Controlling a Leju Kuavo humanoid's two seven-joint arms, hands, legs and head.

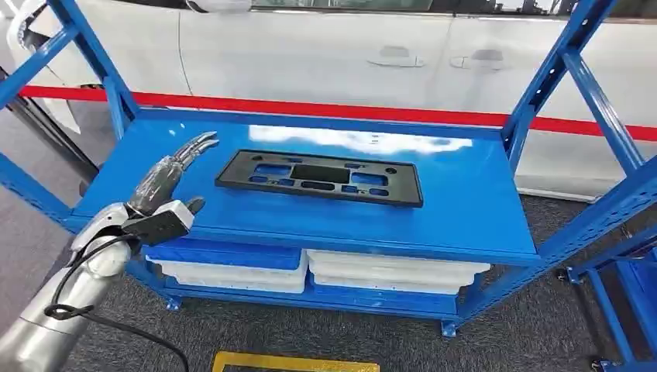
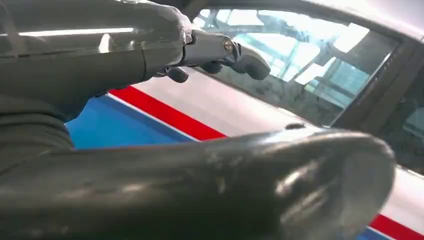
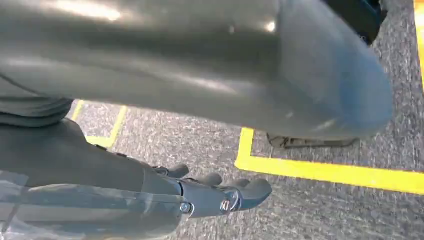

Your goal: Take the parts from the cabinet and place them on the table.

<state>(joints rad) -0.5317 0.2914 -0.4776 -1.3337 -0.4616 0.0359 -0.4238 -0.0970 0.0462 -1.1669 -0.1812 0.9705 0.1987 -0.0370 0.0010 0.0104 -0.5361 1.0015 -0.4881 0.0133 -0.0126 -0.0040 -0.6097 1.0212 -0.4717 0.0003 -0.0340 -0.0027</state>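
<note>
Reaching over the blue metal shelf [image 1: 480, 201], our left hand [image 1: 166, 182] hovers empty, fingers extended — the flat black plastic frame part [image 1: 319, 177] lies just beside, ungrasped; next we must grip its edge.

Glossy blue shelf [image 1: 465, 194] of a metal rack, black flat plastic part [image 1: 319, 177] lying at its centre, long edge running nine to three o'clock

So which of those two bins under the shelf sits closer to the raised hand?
The blue-lidded bin, directly below the left hand; the white-topped bin sits farther right.
</note>
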